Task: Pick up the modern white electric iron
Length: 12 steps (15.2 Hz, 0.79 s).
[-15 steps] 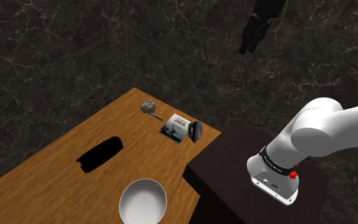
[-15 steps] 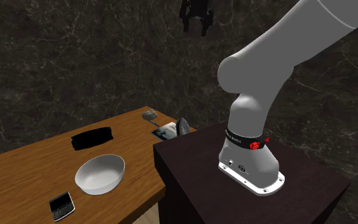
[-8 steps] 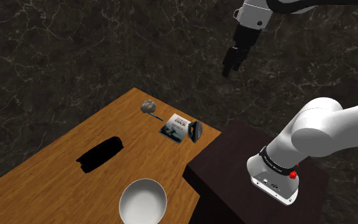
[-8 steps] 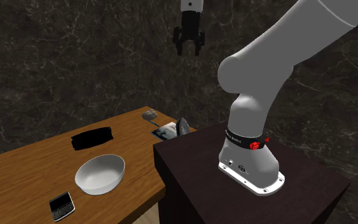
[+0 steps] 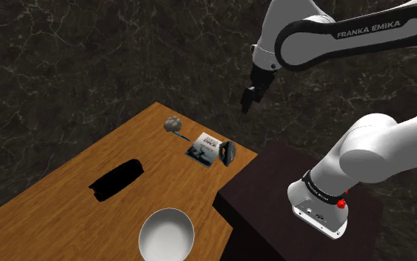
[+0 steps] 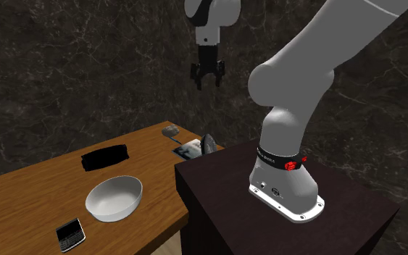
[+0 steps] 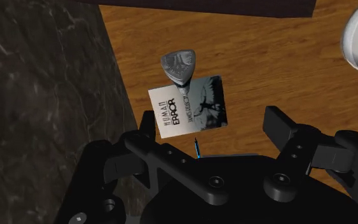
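Observation:
The iron (image 5: 227, 152) looks dark grey and stands upright at the table's corner beside the stand, touching the edge of a book (image 5: 204, 147). From the hand it shows as a grey pointed shape (image 7: 179, 65) beyond the book (image 7: 189, 105). My gripper (image 5: 248, 101) hangs high in the air above and a little beyond the iron, pointing down. In the second exterior view the gripper (image 6: 207, 78) has its fingers apart, open, with nothing between them. The iron (image 6: 208, 142) sits well below it.
The wooden table (image 5: 58, 200) also carries a small grey lump (image 5: 172, 124), a flat black object (image 5: 115, 180), a white bowl (image 5: 167, 236) and a phone (image 6: 70, 233). The dark stand (image 5: 273, 215) abuts the table corner by the iron. A dark marbled wall stands behind.
The arm has swung into the frame and the gripper has come down and toward the table's corner. Its fingers stay open. Nothing on the table moved.

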Each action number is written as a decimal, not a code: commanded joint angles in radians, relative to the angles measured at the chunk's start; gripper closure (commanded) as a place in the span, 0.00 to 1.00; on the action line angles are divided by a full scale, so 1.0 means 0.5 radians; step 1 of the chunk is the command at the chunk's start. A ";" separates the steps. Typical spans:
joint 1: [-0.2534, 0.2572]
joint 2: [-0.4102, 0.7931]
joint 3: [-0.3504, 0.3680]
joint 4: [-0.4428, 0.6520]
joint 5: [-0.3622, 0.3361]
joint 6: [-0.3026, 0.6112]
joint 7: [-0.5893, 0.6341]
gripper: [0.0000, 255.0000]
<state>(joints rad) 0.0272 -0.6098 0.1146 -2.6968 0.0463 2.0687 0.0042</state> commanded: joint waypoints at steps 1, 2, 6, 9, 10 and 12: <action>-0.008 0.130 0.057 -0.050 -0.036 0.194 0.049 0.00; -0.015 0.194 0.084 -0.073 -0.060 0.283 0.076 0.00; -0.078 0.491 0.200 -0.130 -0.209 0.639 0.225 0.00; -0.169 0.756 0.297 -0.129 -0.419 0.893 0.408 0.00; -0.208 0.851 0.328 -0.120 -0.520 0.969 0.492 0.00; -0.291 1.051 0.381 -0.083 -0.784 1.102 0.704 0.00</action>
<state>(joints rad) -0.0995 -0.1339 0.2901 -2.7458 -0.2751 2.5838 0.2986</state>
